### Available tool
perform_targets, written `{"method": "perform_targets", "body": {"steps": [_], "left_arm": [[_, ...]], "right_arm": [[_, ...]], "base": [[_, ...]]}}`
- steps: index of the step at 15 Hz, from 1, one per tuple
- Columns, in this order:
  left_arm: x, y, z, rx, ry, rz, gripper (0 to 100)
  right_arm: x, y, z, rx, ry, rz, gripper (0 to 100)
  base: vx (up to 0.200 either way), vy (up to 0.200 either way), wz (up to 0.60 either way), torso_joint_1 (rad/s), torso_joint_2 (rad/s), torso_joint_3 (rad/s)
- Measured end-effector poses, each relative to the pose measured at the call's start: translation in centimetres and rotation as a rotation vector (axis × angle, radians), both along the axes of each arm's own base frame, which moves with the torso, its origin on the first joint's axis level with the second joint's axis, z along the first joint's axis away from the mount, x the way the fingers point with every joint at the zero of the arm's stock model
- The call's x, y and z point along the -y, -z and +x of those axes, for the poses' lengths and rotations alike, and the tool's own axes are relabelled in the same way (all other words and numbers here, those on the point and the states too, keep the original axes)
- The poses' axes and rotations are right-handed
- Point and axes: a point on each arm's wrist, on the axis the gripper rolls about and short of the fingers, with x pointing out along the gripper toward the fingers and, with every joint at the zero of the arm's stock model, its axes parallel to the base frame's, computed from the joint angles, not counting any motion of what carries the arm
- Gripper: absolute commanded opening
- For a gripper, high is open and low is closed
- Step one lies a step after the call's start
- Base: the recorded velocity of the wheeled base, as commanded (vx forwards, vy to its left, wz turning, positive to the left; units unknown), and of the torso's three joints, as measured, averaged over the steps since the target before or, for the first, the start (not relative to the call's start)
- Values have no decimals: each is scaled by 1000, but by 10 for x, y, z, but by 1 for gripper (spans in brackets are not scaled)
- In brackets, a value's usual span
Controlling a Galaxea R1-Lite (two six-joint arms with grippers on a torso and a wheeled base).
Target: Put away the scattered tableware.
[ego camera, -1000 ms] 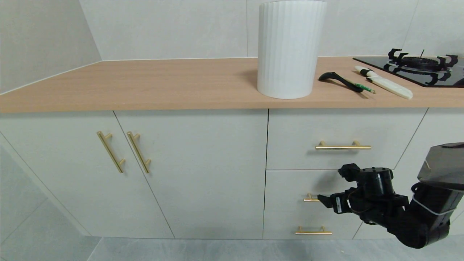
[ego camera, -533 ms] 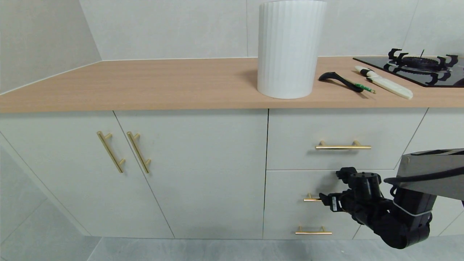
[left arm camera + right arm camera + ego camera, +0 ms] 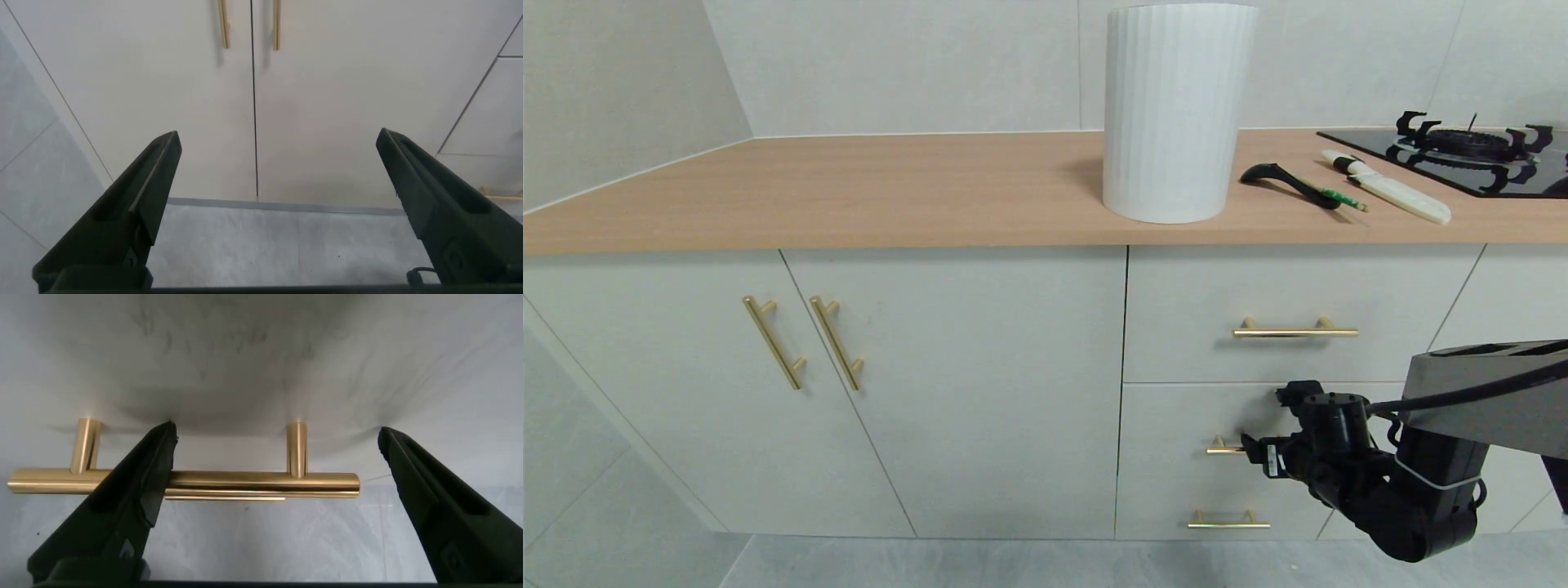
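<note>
Head view: on the countertop (image 3: 890, 188), the black utensil (image 3: 1286, 181) and the white knife (image 3: 1388, 196) lie at 3 o'clock of the white ribbed container (image 3: 1172, 110), with the knife nearer the hob (image 3: 1462, 151). At 5 o'clock, the right gripper (image 3: 1255, 447) sits at the middle drawer handle (image 3: 1223, 448).

Left wrist view: the left gripper (image 3: 278, 212) is spread wide and empty, facing the cupboard doors (image 3: 343, 98).

Right wrist view: the jaws stand wide, with the gold handle between them and not clamped.
</note>
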Motion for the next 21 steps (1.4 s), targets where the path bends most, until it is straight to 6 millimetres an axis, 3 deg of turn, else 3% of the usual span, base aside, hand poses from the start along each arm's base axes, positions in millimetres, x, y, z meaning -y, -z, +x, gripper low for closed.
{"method": "perform_targets", "body": {"steps": [7,14,16,21], "left_arm": [[0,0,0,0,0,0,100],[0,0,0,0,0,0,100],[0,0,0,0,0,0,100],[0,0,0,0,0,0,100]], "right_arm": [[0,3,-8,-28,-6,-8,100],[-2,-11,-35,-116,-45,-49,100],[-2,-28,-52,-196,-72,-79,100],[-8,-109,-103,-266,-163,-98,100]], "base": [[0,0,0,0,0,0],[0,0,0,0,0,0],[0,0,0,0,0,0],[0,0,0,0,0,0]]}}
